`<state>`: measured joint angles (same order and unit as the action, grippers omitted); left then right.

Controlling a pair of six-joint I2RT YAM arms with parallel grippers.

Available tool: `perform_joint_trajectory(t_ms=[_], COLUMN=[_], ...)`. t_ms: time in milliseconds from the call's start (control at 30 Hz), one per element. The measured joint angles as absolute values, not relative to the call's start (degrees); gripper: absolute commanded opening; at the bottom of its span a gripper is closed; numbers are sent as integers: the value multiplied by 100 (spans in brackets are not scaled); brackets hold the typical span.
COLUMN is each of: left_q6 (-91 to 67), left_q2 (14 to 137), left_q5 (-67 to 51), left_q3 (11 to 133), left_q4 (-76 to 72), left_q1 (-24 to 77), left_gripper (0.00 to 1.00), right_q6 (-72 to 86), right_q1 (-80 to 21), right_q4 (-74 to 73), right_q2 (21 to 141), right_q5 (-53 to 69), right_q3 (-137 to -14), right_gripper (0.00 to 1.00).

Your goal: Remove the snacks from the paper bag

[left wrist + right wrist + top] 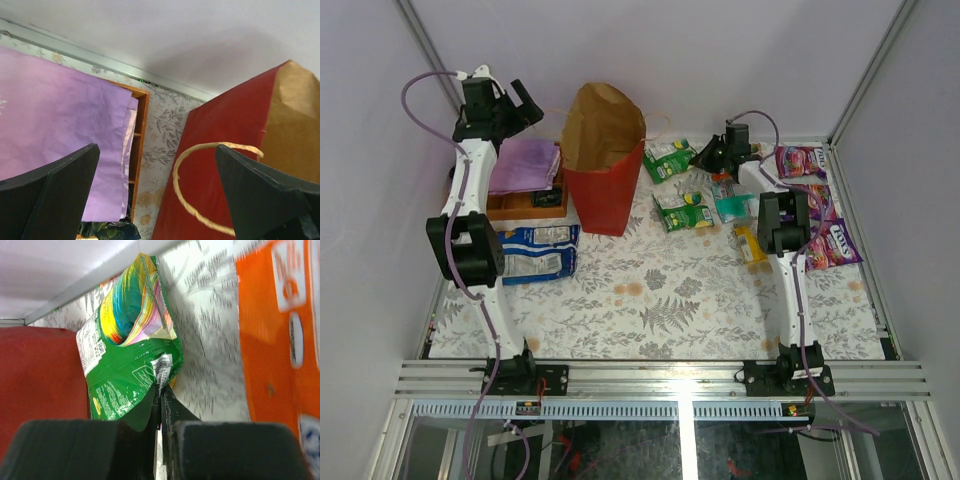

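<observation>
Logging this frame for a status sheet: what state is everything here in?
paper bag: upright, mouth open.
left gripper: open, empty.
right gripper: shut on green packet.
green packet: pinched at its edge, crumpled.
purple cloth: folded, on wooden tray.

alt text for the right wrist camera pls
The right gripper, jaws shut, pinches the lower edge of a green snack packet with a rainbow-coloured end. The red paper bag fills the left side, an orange packet the right, over a leaf-patterned tablecloth.
</observation>
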<state>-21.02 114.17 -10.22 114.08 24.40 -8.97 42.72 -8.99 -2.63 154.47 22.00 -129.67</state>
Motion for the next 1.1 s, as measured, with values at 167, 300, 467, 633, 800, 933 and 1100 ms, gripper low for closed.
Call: perform_joint_trajectory(t_ms=[167, 300, 467, 633, 800, 933, 1100], left_q6=[-2226, -2379, -2585, -2816, -2945, -3168, -3374], left_q2=[11826, 11955, 11957, 11939, 11824, 11616, 11480], left_q5=[-1463, -1846, -2250, -2596, -2792, -2910, -3098], left_q3=[11384, 11384, 11268, 10914, 10549, 10272, 10112], left_q4=[2248, 2095, 1785, 1485, 1267, 985, 567], left_q1=[-906, -910, -950, -1146, -1367, -1514, -1623], left_gripper=[72, 48, 19, 4, 84, 100, 100], right_q6=[4486, 4578, 4659, 4716, 4722, 4724, 4768], right_q1=[-899, -899, -899, -899, -899, -899, -897], right_q4=[242, 432, 569, 670, 676, 681, 742], right_q2=[14453, 14070, 13922, 13760, 13635, 13581, 13555], right_q5=[2161, 2150, 2154, 2150, 2152, 2158, 2143], right_q3=[-11290, -10696, -10503, -10243, -10158, -10156, -10005], right_gripper=[0, 0, 0, 0, 0, 0, 0])
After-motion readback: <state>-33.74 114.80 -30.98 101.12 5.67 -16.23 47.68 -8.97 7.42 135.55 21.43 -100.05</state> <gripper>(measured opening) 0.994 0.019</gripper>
